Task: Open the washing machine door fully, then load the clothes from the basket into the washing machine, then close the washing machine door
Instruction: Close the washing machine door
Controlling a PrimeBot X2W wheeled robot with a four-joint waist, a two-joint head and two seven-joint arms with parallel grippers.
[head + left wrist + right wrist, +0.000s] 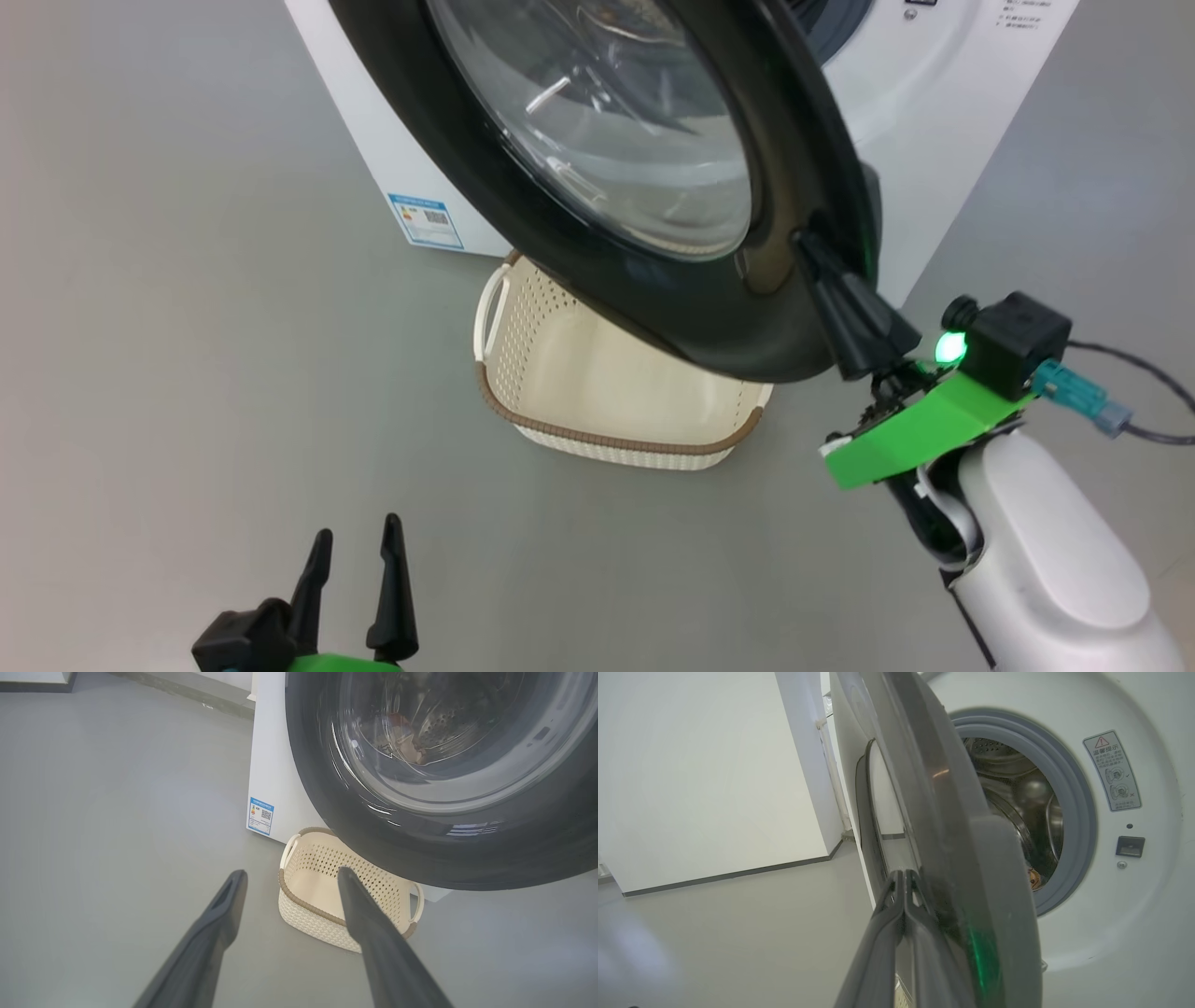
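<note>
1. Right gripper: fingers pressed together, empty, tips against the outer face of the large round glossy black washing machine door.
2. Door ajar on the big white washing machine, overhanging the cream perforated plastic basket.
3. Left gripper: spread wide, empty, low.

the floor is smooth, plain grey and faintly glossy, running without a seam across the scene. a big white washing machine stands directly on it, with a small blue label low on its front near the bottom corner. just in front of that lower front a cream-white perforated basket with a brown woven-look rim sits upright on the floor, beside the label; whether it touches the machine cannot be told. farther back, the floor meets a white wall along a dark skirting strip.
</note>
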